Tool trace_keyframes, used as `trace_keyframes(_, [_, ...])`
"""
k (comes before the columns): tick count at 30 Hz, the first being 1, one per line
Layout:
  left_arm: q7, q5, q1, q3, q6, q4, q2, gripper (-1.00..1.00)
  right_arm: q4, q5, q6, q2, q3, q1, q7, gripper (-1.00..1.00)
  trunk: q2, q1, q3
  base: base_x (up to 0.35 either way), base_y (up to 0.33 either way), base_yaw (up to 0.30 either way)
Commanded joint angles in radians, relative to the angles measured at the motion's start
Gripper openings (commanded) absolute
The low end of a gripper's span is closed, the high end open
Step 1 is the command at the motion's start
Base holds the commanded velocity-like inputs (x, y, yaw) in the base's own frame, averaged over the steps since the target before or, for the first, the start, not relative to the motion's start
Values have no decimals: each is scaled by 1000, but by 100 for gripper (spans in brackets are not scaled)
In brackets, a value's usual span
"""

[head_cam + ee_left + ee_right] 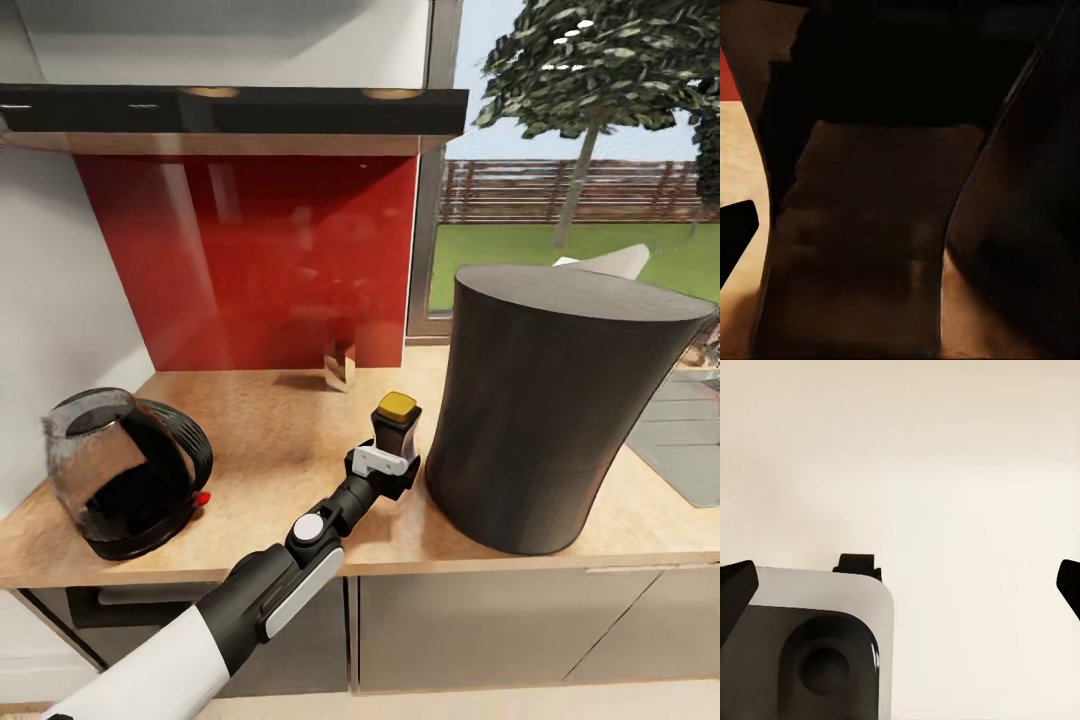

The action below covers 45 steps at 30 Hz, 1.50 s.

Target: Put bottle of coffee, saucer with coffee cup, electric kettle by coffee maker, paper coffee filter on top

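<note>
The bottle of coffee (398, 422), a dark brown jar with a yellow lid, stands upright on the kitchen countertop (270, 440), just left of the tall dark coffee maker (560, 400). My left gripper (386, 463) sits at the jar's lower half with its jaws open around it. In the left wrist view the jar (862, 240) is very close, one fingertip (736, 236) stands just clear of its side, and the coffee maker (1027, 225) is beside it. The electric kettle (120, 470) stands at the counter's left end. My right gripper (907, 600) is open over a plain beige surface.
A small clear glass (340, 365) stands at the back by the red backsplash (250, 260). A grey sink (685, 430) lies right of the coffee maker. A black hood (230, 110) hangs overhead. Bare wood lies between kettle and jar.
</note>
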Motion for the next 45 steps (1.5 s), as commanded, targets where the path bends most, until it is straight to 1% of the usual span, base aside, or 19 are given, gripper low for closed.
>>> trace_keyframes(1, [7, 10, -1, -4, -5, 0, 1, 100, 1, 1, -3, 0, 2, -1, 0, 100, -1, 0, -1, -248, 0, 0])
trace_keyframes(17, [7, 10, -1, -1, -7, -1, 2, 100, 1, 2, -3, 0, 2, -1, 0, 100, -1, 0, -1, -315, 0, 0])
trace_keyframes(21, [5, 11, -1, -3, -9, -6, 2, 100, 1, 1, -3, -1, 2, -1, 0, 100, -1, 0, -1, -115, 0, 0])
trace_keyframes(25, [-25, 11, -1, -5, -10, -13, 3, 100, 1, 1, -3, -4, 3, -1, 0, 100, -1, 0, -1, -16, 0, 0])
trace_keyframes(29, [-169, 11, -1, -9, -10, -46, 21, 100, 1, 1, -4, -6, 2, -1, 0, 100, -1, 0, -1, -4, 0, 0])
trace_keyframes(30, [-251, 11, -1, -12, -10, -53, 28, 100, 1, 1, -4, -6, 2, -1, 0, 100, -1, 0, -1, -1, 0, 0])
trace_keyframes(31, [-305, 11, -1, -14, -9, -56, 31, 100, 1, 1, -4, -6, 2, -1, 0, 100, -1, 0, -1, -1, 0, 0])
trace_keyframes(32, [-433, 10, -1, -18, -6, -59, 34, 100, 0, 1, -4, -6, 2, -1, 0, 100, -1, 0, -1, 0, 0, 0])
trace_keyframes(33, [-496, 11, -1, -19, -5, -60, 35, 100, 0, 1, -4, -6, 2, -1, 0, 100, -1, 0, -1, 0, 0, 0])
trace_keyframes(34, [-663, 11, -1, -22, -2, -58, 38, 100, 1, 1, -4, -6, 3, -1, -1, 100, -1, 0, -1, 0, 0, 0])
trace_keyframes(35, [-709, 10, -1, -22, -1, -56, 39, 100, 1, 1, -4, -6, 3, -1, -1, 100, -1, 0, -1, 0, 0, 0])
trace_keyframes(36, [-788, 10, -1, -23, 2, -53, 40, 100, 0, 1, -4, -6, 3, -1, -1, 100, -1, 0, -1, 0, 0, 0])
trace_keyframes(37, [-822, 10, -1, -24, 6, -50, 40, 100, 1, 1, -4, -6, 3, -1, -1, 100, -1, 0, -1, 0, 0, 0])
trace_keyframes(38, [-884, 10, -1, -28, 18, -38, 41, 100, 1, 1, -4, -6, 3, -1, -1, 100, -1, 0, -1, 0, 0, 0])
trace_keyframes(39, [-956, 10, -1, -48, 42, -5, 40, 100, 0, 1, -4, -6, 3, -1, -1, 100, -1, 0, -1, 0, 0, 0])
trace_keyframes(41, [-1003, 10, -1, -93, 55, 46, 41, 100, 0, 1, -4, -6, 3, -1, -1, 100, -1, 0, -1, 0, 0, 0])
trace_keyframes(42, [-1027, 11, -1, -150, 60, 116, 41, 100, 0, 1, -4, -6, 2, -1, -1, 100, -1, 0, -1, 0, 0, 0])
trace_keyframes(44, [-1037, 13, -1, -181, 60, 171, 41, 100, 0, 1, -4, -6, 2, -1, -1, 100, -1, 0, -1, 0, 0, 0])
trace_keyframes(45, [-1044, 15, 7, -201, 59, 224, 41, 100, 0, 1, -4, -6, 2, -1, -1, 100, -1, 0, -1, 0, 0, 0])
